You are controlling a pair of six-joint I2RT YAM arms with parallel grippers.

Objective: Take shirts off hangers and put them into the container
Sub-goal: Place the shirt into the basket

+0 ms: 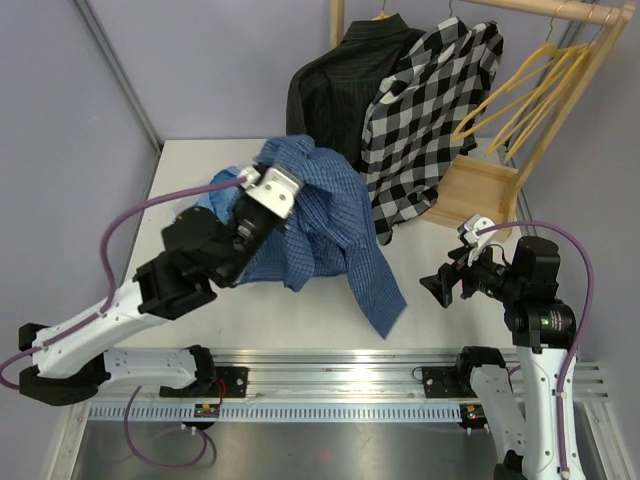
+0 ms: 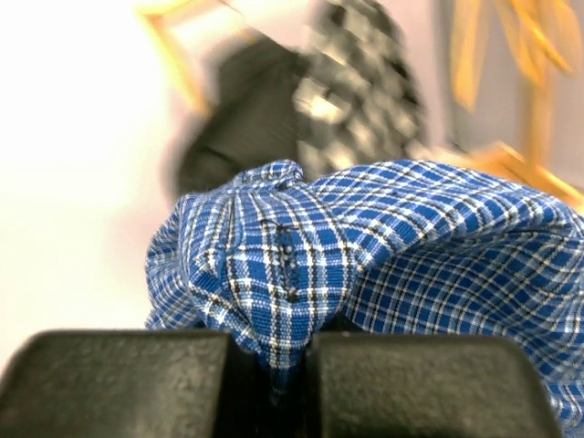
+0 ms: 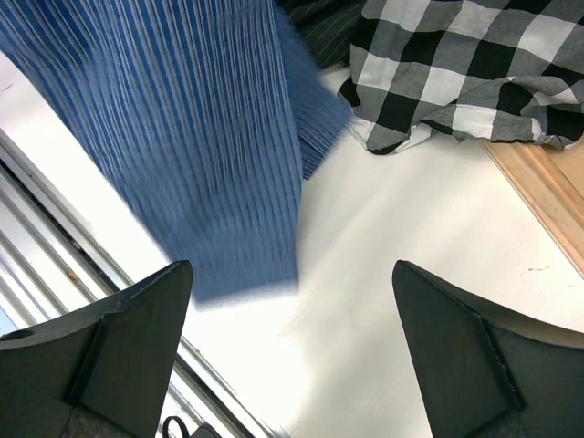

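My left gripper [image 1: 272, 188] is shut on a bunched fold of the dark blue small-check shirt [image 1: 335, 235], held above the table; one sleeve trails to the front edge. In the left wrist view the cloth [image 2: 365, 246] is pinched between the two black pads [image 2: 119, 383]. The black pinstriped shirt [image 1: 335, 80] and the black-and-white check shirt [image 1: 430, 120] hang on the rack at the back. Empty yellow hangers [image 1: 530, 90] hang to their right. My right gripper [image 1: 440, 285] stands open and empty [image 3: 290, 274] over the table, beside the blue sleeve [image 3: 182, 119]. The container is out of view.
The rack's wooden rail [image 1: 560, 10] and flat wooden base [image 1: 480, 190] stand at the back right. A bit of light blue cloth [image 1: 205, 205] shows under my left arm. A metal rail [image 1: 330, 365] runs along the near table edge.
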